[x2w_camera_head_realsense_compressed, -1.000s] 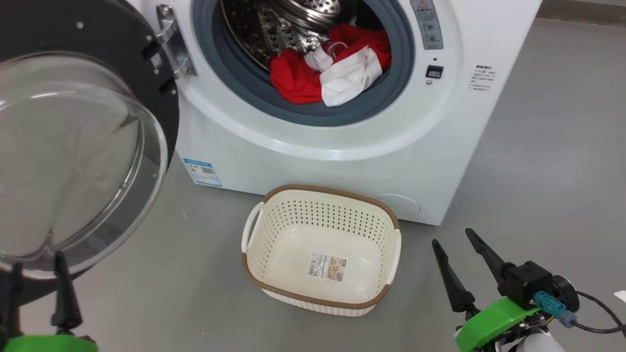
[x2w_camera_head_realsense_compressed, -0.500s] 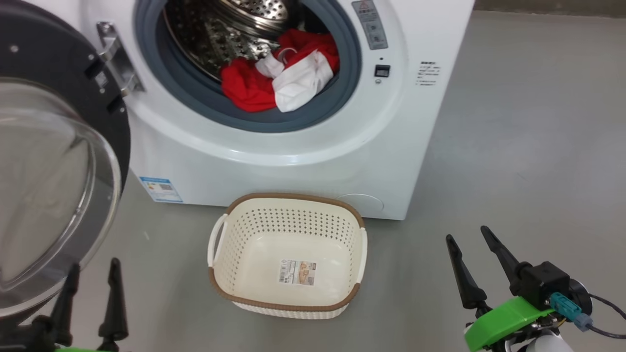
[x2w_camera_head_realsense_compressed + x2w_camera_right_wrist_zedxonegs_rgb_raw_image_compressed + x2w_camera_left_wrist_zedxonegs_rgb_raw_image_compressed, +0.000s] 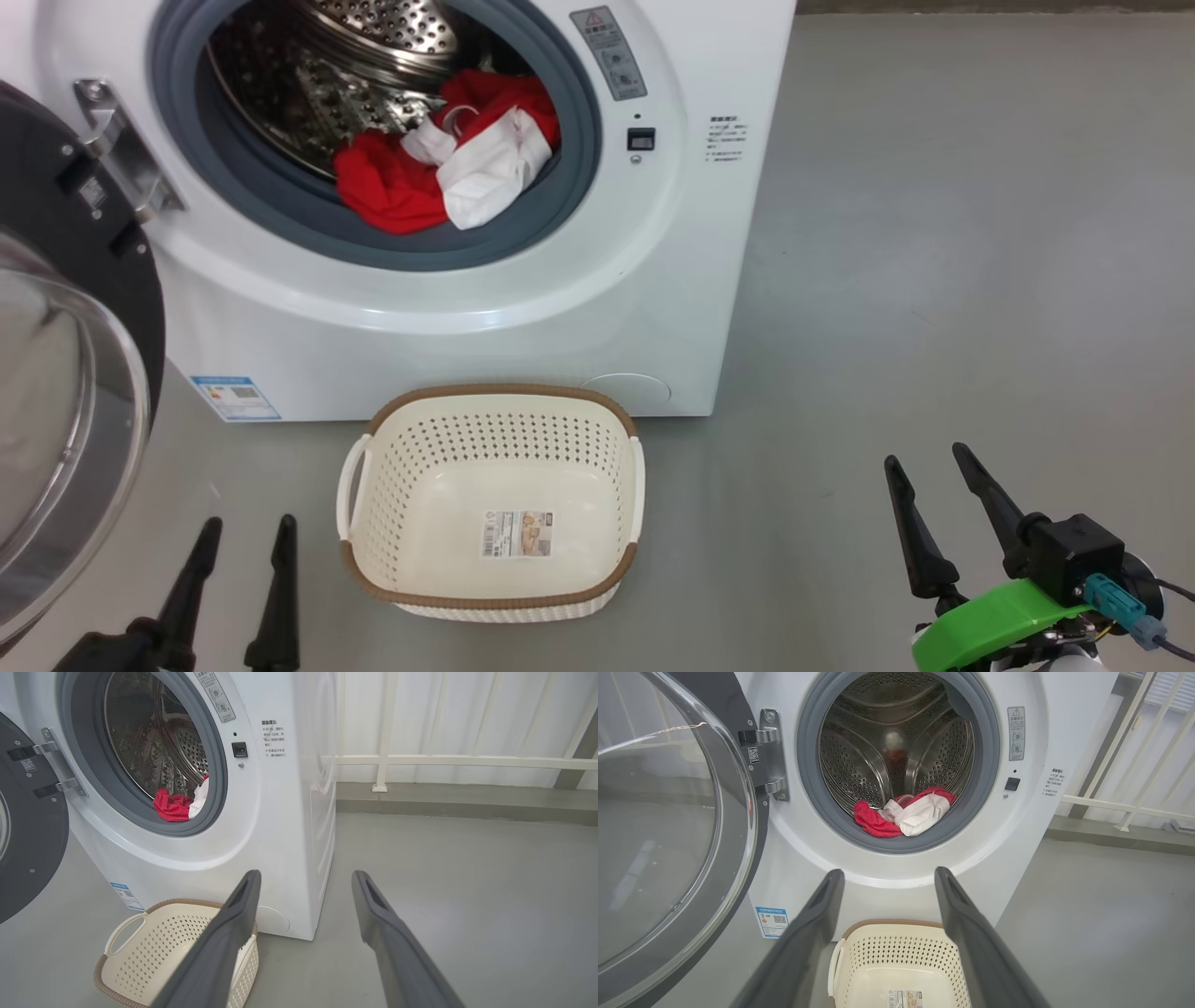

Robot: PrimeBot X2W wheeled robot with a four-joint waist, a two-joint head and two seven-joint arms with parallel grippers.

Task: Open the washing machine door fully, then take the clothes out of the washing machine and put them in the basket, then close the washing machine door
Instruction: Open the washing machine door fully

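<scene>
The left end effector (image 3: 248,523) and right end effector (image 3: 926,455) are both hanging open; the clothes (image 3: 411,177) are lying in the washing machine (image 3: 467,317), its door (image 3: 47,187) standing open, the basket (image 3: 495,390) sitting just before it.

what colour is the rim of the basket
Brown, with a woven look, around the cream basket; clearest in the head view.
</scene>
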